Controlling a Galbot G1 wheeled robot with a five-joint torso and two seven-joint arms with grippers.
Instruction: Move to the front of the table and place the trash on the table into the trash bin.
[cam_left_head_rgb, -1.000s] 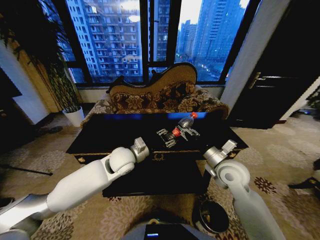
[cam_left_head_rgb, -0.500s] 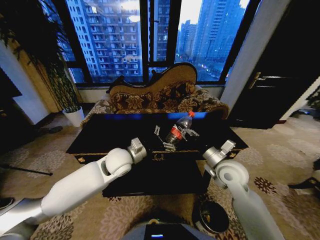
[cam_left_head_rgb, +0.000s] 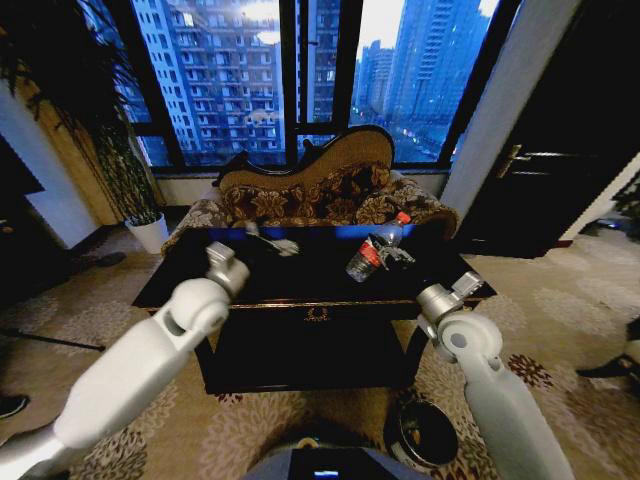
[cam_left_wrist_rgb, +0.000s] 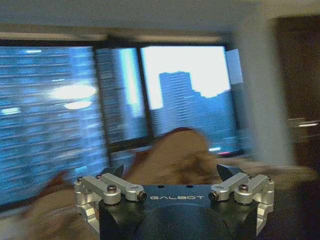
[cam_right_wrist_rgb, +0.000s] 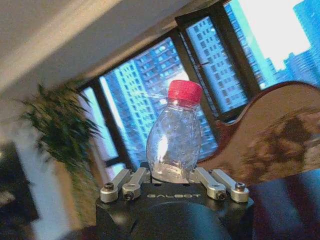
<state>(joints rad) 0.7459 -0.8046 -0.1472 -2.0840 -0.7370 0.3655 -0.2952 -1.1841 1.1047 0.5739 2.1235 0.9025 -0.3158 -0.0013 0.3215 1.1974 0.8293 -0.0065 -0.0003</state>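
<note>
Bottle: one small clear plastic bottle with a red cap and red label (cam_left_head_rgb: 376, 252), tilted, lifted above the tabletop near its right end, clamped in the right gripper (cam_left_head_rgb: 390, 255); jaws closed on its middle, cap outermost (cam_right_wrist_rgb: 184, 91).
Left gripper (cam_left_head_rgb: 272, 243): one, raised over the far left part of the tabletop; jaws spread apart, holding nothing.
Tabletop: one large glossy black rectangular table with gold trim (cam_left_head_rgb: 318, 313), a patterned brown sofa (cam_left_head_rgb: 315, 196) behind it.
Bin: one small round black trash bin (cam_left_head_rgb: 425, 432), on the carpet beside the table's right front.
</note>
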